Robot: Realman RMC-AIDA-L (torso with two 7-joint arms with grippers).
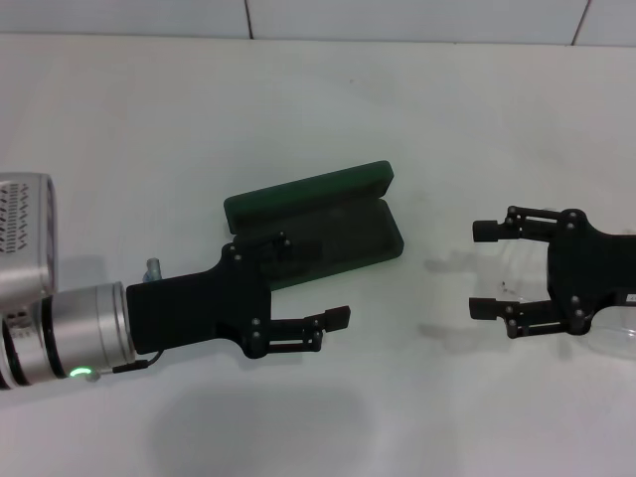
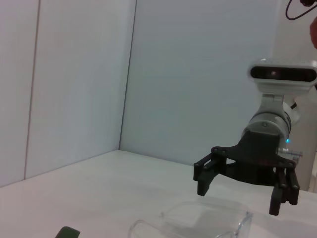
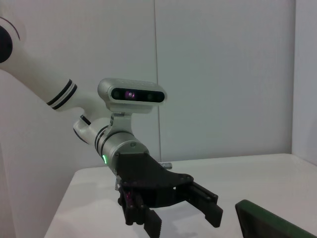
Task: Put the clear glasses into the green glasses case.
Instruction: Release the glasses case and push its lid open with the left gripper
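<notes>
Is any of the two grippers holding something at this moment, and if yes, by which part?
Nothing is held. The left gripper and the right gripper are both open and empty. The clear glasses lie on the table beneath the right gripper; the green glasses case lies open.

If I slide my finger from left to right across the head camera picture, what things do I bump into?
Left hand → green glasses case → right hand → clear glasses, mostly hidden under the right hand.
</notes>
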